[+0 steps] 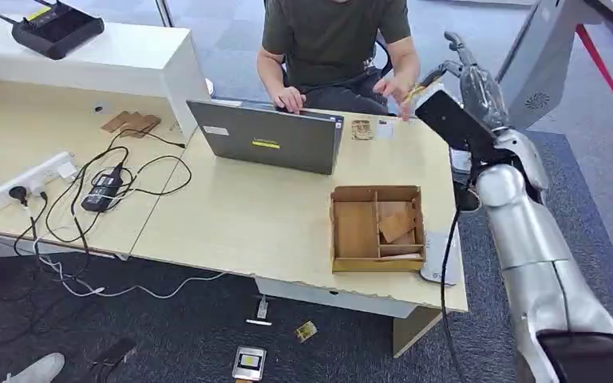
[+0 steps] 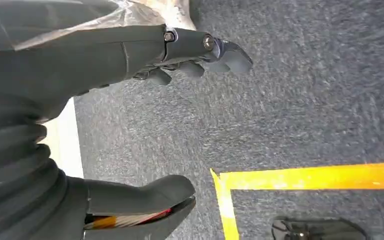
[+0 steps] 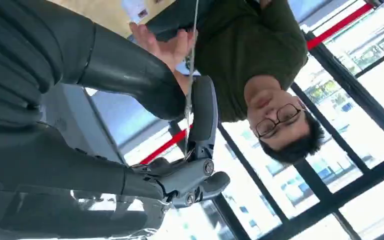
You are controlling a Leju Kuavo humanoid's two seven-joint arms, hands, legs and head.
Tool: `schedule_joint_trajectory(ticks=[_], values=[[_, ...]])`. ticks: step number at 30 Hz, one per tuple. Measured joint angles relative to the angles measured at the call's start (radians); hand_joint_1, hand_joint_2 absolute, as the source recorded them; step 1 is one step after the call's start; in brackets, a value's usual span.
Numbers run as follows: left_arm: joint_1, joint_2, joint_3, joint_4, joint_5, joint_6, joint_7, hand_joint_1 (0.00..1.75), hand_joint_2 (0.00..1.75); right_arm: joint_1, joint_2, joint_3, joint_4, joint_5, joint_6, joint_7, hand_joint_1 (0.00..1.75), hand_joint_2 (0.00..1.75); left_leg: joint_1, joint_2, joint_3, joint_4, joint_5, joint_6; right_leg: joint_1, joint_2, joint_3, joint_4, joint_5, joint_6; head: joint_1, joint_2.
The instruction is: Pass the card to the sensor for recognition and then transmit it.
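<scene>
Right hand raised past the far right corner of the desk, pinching a thin card edge-on between thumb and finger. Person's hand reaches to the card, seemingly touching it. Left hand hangs over grey carpet, released, fingers apart, holding nothing.
</scene>
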Motion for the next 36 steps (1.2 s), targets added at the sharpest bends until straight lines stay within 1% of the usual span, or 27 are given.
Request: schedule_joint_trajectory(ticks=[3, 7, 10, 15, 16, 17, 24, 27, 32, 33, 34, 36], values=[[-0.021, -0.013, -0.009, 0.0, -0.02, -0.009, 0.019, 0.0, 1.75, -0.079, 0.029, -0.011, 0.148, -0.023, 0.01, 0.047, 1.75, 1.75, 0.0, 0.0, 0.0, 0.0, 0.0, 0.0, 0.0, 0.0, 0.0, 0.0, 0.0, 0.0, 0.001, 0.0], [-0.036, -0.03, -0.019, 0.0, -0.026, -0.009, 0.031, 0.0, 1.75, -0.135, 0.055, -0.027, 0.289, -0.041, 0.003, 0.094, 1.75, 1.75, 0.0, 0.0, -0.001, 0.0, 0.0, 0.0, 0.0, 0.0, 0.0, 0.0, 0.0, 0.0, 0.001, 0.0], [-0.037, -0.039, -0.026, 0.0, -0.032, -0.008, 0.033, 0.0, 1.75, -0.155, 0.073, -0.039, 0.364, -0.044, -0.005, 0.115, 1.75, 1.75, 0.0, 0.0, -0.001, 0.0, 0.0, 0.0, 0.0, 0.0, -0.001, 0.0, 0.0, 0.0, 0.0, 0.0], [-0.038, -0.051, -0.032, 0.0, -0.034, -0.002, 0.03, 0.0, 1.75, -0.177, 0.1, -0.042, 0.445, -0.035, -0.008, 0.139, 1.75, 1.75, 0.0, 0.001, -0.001, 0.001, 0.0, 0.0, 0.0, 0.0, -0.001, 0.0, 0.0, 0.0, 0.0, 0.0], [-0.039, -0.053, -0.033, 0.0, -0.032, -0.002, 0.03, 0.0, 1.75, -0.179, 0.105, -0.042, 0.459, -0.033, -0.007, 0.141, 0.99, 1.75, 0.0, 0.001, -0.001, 0.001, 0.0, 0.0, 0.0, 0.0, -0.001, 0.0, 0.0, 0.0, 0.0, 0.0], [-0.04, -0.054, -0.033, 0.0, -0.031, -0.002, 0.03, 0.0, 1.75, -0.181, 0.109, -0.042, 0.47, -0.031, -0.008, 0.142, 0.0, 1.75, 0.0, 0.001, -0.001, 0.0, 0.0, 0.0, 0.0, 0.0, -0.001, 0.0, 0.0, 0.0, 0.0, 0.0], [-0.042, -0.056, -0.034, 0.0, -0.019, -0.003, 0.044, 0.0, 1.75, -0.189, 0.13, -0.043, 0.518, -0.027, -0.04, 0.155, 0.0, 1.75, 0.0, 0.001, -0.001, 0.001, 0.0, 0.0, 0.0, 0.0, -0.001, 0.0, 0.0, 0.0, 0.0, 0.0], [-0.038, -0.053, -0.033, 0.0, -0.013, -0.002, 0.047, 0.0, 1.75, -0.198, 0.129, -0.053, 0.533, -0.058, -0.05, 0.153, 0.0, 1.75, 0.0, 0.001, -0.001, 0.001, 0.0, 0.0, 0.0, 0.0, -0.001, 0.0, 0.0, 0.0, 0.0, 0.0], [-0.03, -0.05, -0.033, 0.0, -0.009, 0.002, 0.043, 0.0, 1.75, -0.224, 0.117, -0.097, 0.56, -0.131, -0.071, 0.134, 0.0, 1.75, 0.0, 0.001, -0.001, 0.001, 0.0, 0.0, 0.0, 0.0, -0.002, -0.001, 0.0, 0.0, 0.0, 0.0], [-0.028, -0.049, -0.033, 0.0, -0.007, 0.002, 0.041, 0.0, 1.75, -0.227, 0.112, -0.104, 0.563, -0.145, -0.077, 0.124, 0.0, 1.75, 0.0, 0.001, -0.001, 0.001, 0.0, 0.0, 0.0, 0.0, -0.002, 0.0, 0.0, 0.0, 0.0, 0.0], [-0.026, -0.048, -0.032, 0.0, -0.001, 0.006, 0.036, 0.0, 1.75, -0.229, 0.101, -0.118, 0.566, -0.178, -0.098, 0.1, 0.0, 1.75, 0.0, 0.001, -0.001, 0.001, 0.0, 0.0, 0.0, 0.0, -0.002, -0.001, 0.0, 0.0, 0.0, 0.0], [-0.015, -0.045, -0.032, 0.0, 0.009, 0.015, 0.023, 0.0, 1.75, -0.232, 0.074, -0.149, 0.567, -0.265, -0.175, 0.031, 0.0, 1.75, 0.0, 0.0, -0.001, 0.001, 0.0, 0.001, 0.0, 0.0, -0.002, -0.001, 0.0, 0.0, 0.0, 0.0]])
